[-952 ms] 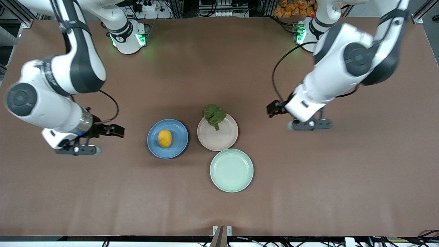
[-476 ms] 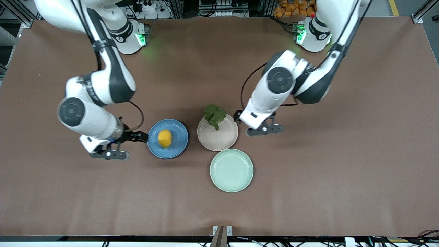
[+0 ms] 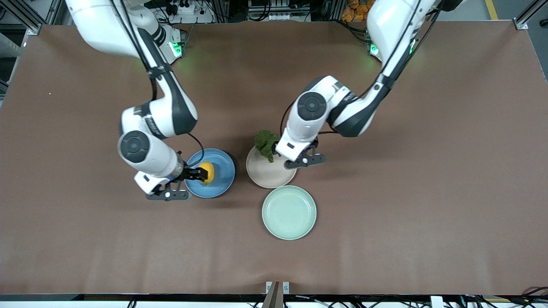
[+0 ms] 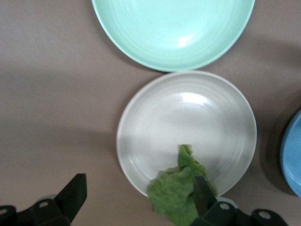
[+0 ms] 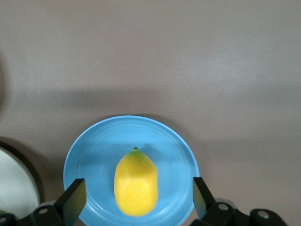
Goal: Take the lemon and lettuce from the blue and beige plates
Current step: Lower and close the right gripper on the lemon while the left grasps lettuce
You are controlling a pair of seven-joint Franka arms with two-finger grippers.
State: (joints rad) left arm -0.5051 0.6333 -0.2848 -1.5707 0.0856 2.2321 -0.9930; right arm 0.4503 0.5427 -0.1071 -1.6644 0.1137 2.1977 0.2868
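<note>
Both arms swung inward: right gripper (image 3: 201, 173) spread wide over lemon (image 3: 207, 172), left gripper (image 3: 277, 150) over lettuce (image 3: 265, 143).

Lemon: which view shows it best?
Right wrist view: the whole lemon lies unobstructed on the blue plate. In the front view the right gripper covers part of it. The left wrist view misses it.

Blue plate (image 3: 220, 177) with lemon (image 3: 208, 170), right gripper (image 3: 198, 174) over it, fingers apart. Beige plate (image 3: 265, 175) with lettuce (image 3: 265, 143) at its rim, left gripper (image 3: 279, 149) over it. Green plate (image 3: 289, 212) nearest the camera.
</note>
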